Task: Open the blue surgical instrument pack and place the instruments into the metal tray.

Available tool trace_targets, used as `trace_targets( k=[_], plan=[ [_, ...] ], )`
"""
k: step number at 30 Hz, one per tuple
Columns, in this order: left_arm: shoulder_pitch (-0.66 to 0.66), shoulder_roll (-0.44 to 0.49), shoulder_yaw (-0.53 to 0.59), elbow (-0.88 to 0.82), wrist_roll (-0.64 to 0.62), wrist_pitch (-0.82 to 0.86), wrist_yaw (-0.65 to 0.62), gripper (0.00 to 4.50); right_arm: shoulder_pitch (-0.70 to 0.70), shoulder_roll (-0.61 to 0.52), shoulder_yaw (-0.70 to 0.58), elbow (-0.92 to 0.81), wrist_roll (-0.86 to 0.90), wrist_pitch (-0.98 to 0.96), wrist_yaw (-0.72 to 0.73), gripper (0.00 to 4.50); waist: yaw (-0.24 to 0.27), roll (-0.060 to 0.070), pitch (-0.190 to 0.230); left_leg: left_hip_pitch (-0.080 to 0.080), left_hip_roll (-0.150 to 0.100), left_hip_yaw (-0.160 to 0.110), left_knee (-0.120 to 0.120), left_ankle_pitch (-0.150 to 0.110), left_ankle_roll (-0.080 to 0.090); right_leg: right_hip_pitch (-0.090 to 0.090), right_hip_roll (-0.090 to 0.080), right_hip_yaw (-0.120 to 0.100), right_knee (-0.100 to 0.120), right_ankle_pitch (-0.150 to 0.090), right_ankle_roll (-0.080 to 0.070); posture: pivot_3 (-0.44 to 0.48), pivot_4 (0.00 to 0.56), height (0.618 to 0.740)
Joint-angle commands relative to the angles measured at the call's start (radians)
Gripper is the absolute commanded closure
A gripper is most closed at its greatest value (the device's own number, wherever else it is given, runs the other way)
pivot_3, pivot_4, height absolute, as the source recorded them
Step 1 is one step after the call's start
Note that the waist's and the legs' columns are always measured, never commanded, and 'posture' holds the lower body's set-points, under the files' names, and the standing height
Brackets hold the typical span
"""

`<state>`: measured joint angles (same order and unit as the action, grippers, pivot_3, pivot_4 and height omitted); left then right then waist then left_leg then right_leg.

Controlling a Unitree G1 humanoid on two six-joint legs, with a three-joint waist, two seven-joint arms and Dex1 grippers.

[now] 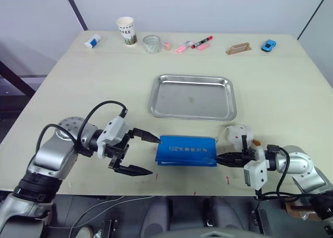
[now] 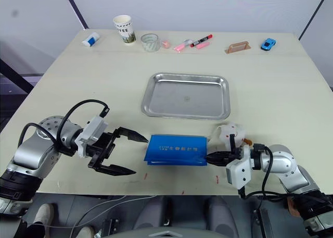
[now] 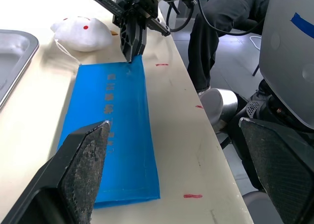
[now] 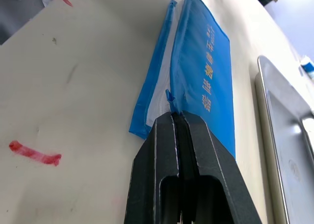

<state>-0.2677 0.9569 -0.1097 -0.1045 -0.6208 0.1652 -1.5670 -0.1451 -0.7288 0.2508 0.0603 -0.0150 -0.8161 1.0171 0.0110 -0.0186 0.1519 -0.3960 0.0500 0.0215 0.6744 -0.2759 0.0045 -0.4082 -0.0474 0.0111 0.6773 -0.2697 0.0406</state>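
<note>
The blue surgical instrument pack lies closed and flat near the table's front edge, white lettering up. My right gripper is at the pack's right end, shut on a small blue tab at its edge. My left gripper stands open at the pack's left end, one fingertip raised near the pack's far left corner and the other nearer the table edge. The metal tray sits empty just beyond the pack. The instruments are hidden.
A white soft lump with red dots lies by the pack's right end. Along the far edge stand a paper cup, a glass jar, markers, a brown holder and a blue toy car.
</note>
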Motion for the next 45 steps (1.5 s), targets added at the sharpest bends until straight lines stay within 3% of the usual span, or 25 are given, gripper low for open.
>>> trace_targets(
  k=[1, 8, 15, 32, 43, 45],
  plan=[
    [0.0, -0.005, 0.027, -0.002, -0.006, -0.015, -0.047, 0.0, 0.048, -0.067, -0.001, -0.135, 0.236, 0.199, 0.071, 4.41, 0.002, 0.0, 0.0, 0.0, 0.0, 0.0, 0.0, 0.0, 0.0, 0.0, 0.0, 0.0, 0.0, 0.0, 0.0, 0.0, 0.15, 0.737],
    [0.023, 0.014, 0.034, 0.036, -0.012, -0.047, -0.047, 0.0, 0.087, -0.146, -0.043, -0.284, 0.533, 0.638, 0.139, 4.41, 0.0, 0.0, 0.0, 0.0, 0.0, 0.0, 0.0, 0.0, 0.0, 0.0, 0.0, 0.0, 0.0, 0.0, 0.0, 0.0, 0.15, 0.737],
    [0.019, -0.003, 0.014, 0.063, 0.008, -0.082, -0.047, 0.0, 0.018, -0.147, -0.07, -0.274, 0.622, 0.949, 0.167, 4.41, 0.001, 0.0, 0.0, 0.0, 0.001, 0.0, 0.0, 0.0, 0.0, 0.0, 0.0, 0.0, 0.0, 0.0, 0.0, 0.0, 0.15, 0.737],
    [-0.125, -0.272, -0.009, 0.302, 0.15, -0.178, 0.01, 0.0, -0.143, -0.016, -0.14, -0.141, 0.619, 1.185, 0.168, 4.41, -0.001, 0.0, 0.0, 0.0, 0.001, -0.001, 0.001, 0.0, 0.0, 0.0, 0.001, 0.0, 0.001, 0.0, 0.0, 0.0, 0.15, 0.737],
    [-0.171, -0.334, 0.011, 0.371, 0.142, -0.13, -0.005, 0.0, -0.147, 0.017, -0.162, -0.132, 0.577, 1.187, 0.175, 4.41, -0.001, 0.0, 0.0, -0.001, 0.001, -0.001, 0.002, 0.0, 0.0, 0.0, 0.001, 0.0, 0.001, 0.0, 0.0, 0.0, 0.15, 0.737],
    [-0.17, -0.334, 0.01, 0.38, 0.141, -0.124, -0.01, 0.5, -0.142, 0.019, -0.165, -0.139, 0.572, 1.183, 0.174, 4.5, -0.001, 0.0, 0.0, -0.001, 0.001, -0.001, 0.002, 0.0, 0.0, 0.0, 0.001, 0.0, 0.001, 0.0, 0.0, 0.0, 0.15, 0.737]
  ],
)
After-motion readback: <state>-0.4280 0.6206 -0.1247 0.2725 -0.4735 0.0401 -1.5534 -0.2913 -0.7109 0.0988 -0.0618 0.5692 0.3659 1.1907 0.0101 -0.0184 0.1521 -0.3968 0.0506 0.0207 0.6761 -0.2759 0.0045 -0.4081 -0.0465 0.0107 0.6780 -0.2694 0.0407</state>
